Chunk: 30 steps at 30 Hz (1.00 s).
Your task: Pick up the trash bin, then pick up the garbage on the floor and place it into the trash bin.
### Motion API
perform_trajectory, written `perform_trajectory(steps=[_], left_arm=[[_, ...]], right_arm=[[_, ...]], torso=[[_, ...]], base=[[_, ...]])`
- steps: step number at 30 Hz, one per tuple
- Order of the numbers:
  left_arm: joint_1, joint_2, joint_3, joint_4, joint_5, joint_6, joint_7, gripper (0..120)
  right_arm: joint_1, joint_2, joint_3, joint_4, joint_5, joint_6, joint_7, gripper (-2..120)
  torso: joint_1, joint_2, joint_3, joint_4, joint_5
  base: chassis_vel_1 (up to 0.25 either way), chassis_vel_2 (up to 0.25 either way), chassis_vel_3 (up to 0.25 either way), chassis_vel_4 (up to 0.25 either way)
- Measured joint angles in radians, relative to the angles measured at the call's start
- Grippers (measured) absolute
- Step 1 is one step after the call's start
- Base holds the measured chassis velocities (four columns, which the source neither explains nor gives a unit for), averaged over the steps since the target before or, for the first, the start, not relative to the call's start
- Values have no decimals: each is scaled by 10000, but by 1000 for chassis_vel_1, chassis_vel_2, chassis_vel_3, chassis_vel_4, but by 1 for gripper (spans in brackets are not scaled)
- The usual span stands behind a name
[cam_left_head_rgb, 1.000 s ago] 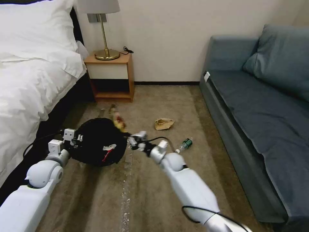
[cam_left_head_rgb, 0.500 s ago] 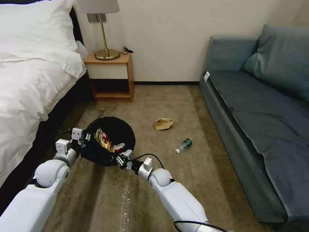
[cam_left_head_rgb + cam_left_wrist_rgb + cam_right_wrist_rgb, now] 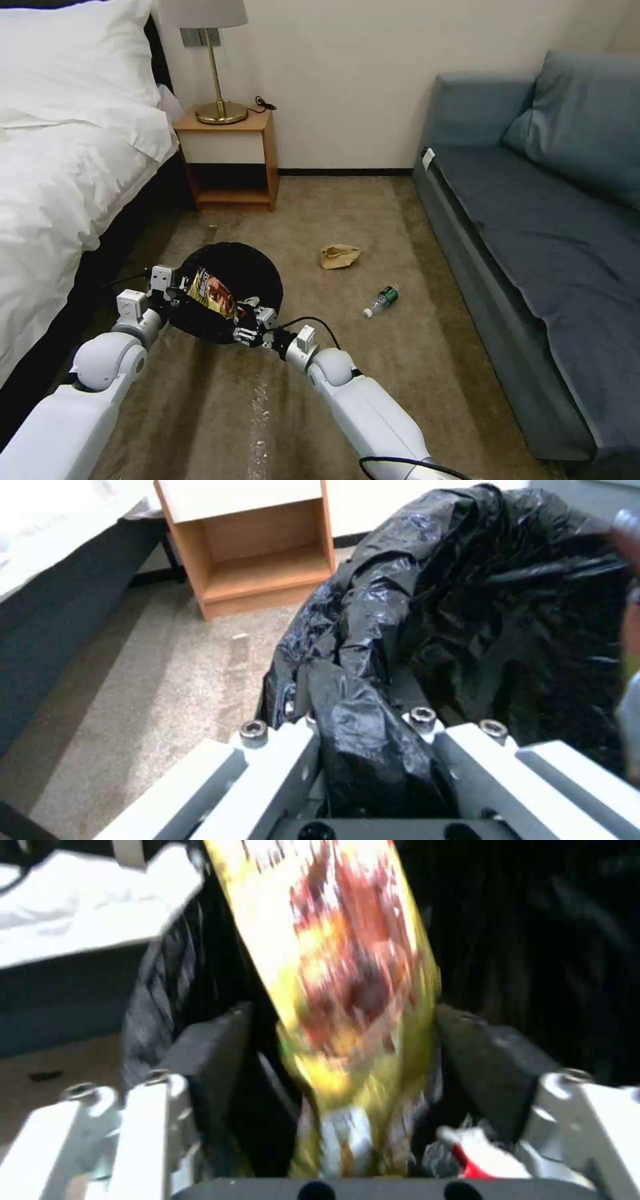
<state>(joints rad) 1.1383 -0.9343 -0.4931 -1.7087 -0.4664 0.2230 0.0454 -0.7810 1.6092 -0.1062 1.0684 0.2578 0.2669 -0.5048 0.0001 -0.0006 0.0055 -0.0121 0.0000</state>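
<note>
The trash bin (image 3: pixel 257 273), lined with a black bag (image 3: pixel 480 595), hangs tilted above the floor (image 3: pixel 373 393) with its mouth towards me. My left gripper (image 3: pixel 175 288) (image 3: pixel 363 725) is shut on the bagged rim. My right gripper (image 3: pixel 243 327) (image 3: pixel 347 1040) is at the bin's near rim, open. The gold-brown snack wrapper (image 3: pixel 210 292) (image 3: pixel 347 970) lies loose between its spread fingers, inside the bin's mouth. A red-and-white wrapper (image 3: pixel 477 1160) shows deeper in the bin. A crumpled tan paper bag (image 3: pixel 340 255) and a small green bottle (image 3: pixel 383 299) lie on the carpet to the right.
A white bed (image 3: pixel 60 167) runs along the left, close to my left arm. A wooden nightstand (image 3: pixel 230 160) with a brass lamp (image 3: pixel 217 73) stands at the back wall. A blue-grey sofa (image 3: pixel 547 220) lines the right side. Open carpet lies between them.
My right gripper drew back across the bin with the gold-brown wrapper to the near rim. The bin's mouth turned towards me. The wrapper now lies lower in the bin, loose between the fingers.
</note>
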Motion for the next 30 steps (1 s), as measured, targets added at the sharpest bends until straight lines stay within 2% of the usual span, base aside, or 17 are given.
perform_trajectory(steps=[2,4,7,12,16,17,19,20,22,23,25,30], left_arm=[[18,3,-26,0,14,0,-2,4],[52,4,-112,76,42,-7,-3,4],[48,-22,-156,203,88,-46,-5,4],[34,-74,-203,339,136,-99,-3,4],[10,-109,-368,444,151,-154,-5,4],[10,-109,-368,444,151,-154,-5,4],[-37,-127,-493,560,137,-180,-62,4],[-37,-127,-493,560,137,-180,-62,4],[-177,-189,-585,657,104,-183,-158,4],[-177,-189,-585,657,104,-183,-158,4],[-307,-219,-607,759,81,-217,-189,4],[-563,-146,-477,1189,289,-399,-209,4]], right_arm=[[0,-1,-45,124,48,-38,19,80],[6,-3,-117,523,200,-193,69,93],[27,-5,-89,813,345,-277,157,99],[-16,-6,65,1209,450,-373,364,100],[-76,-14,472,1799,459,-554,1379,100],[-76,-14,472,1799,459,-554,1379,100],[-154,-412,758,2362,477,-1093,2585,100],[-154,-412,758,2362,477,-1093,2585,100],[-308,-1189,1160,2850,618,-1788,3869,100],[-308,-1189,1160,2850,618,-1788,3869,100],[-495,-1796,1634,2960,942,-2298,4518,100],[-833,-2474,2403,2807,1390,-2622,4781,100]], torso=[[0,0,0,0,1],[0,0,0,0,1],[0,0,0,0,0],[0,0,0,0,0],[0,0,0,0,1],[0,0,0,0,1],[0,0,0,4,2],[0,0,0,4,2],[0,0,1,-1,2],[0,0,1,-1,2],[1,0,1,-8,4],[0,0,1,-1,2]], base=[[0,0,0,0],[0,0,0,0],[0,0,0,0],[0,0,0,0],[0,0,0,0],[0,0,0,0],[0,0,0,0],[0,0,0,0],[0,0,0,0],[0,0,0,0],[0,0,0,0],[0,0,0,0]])
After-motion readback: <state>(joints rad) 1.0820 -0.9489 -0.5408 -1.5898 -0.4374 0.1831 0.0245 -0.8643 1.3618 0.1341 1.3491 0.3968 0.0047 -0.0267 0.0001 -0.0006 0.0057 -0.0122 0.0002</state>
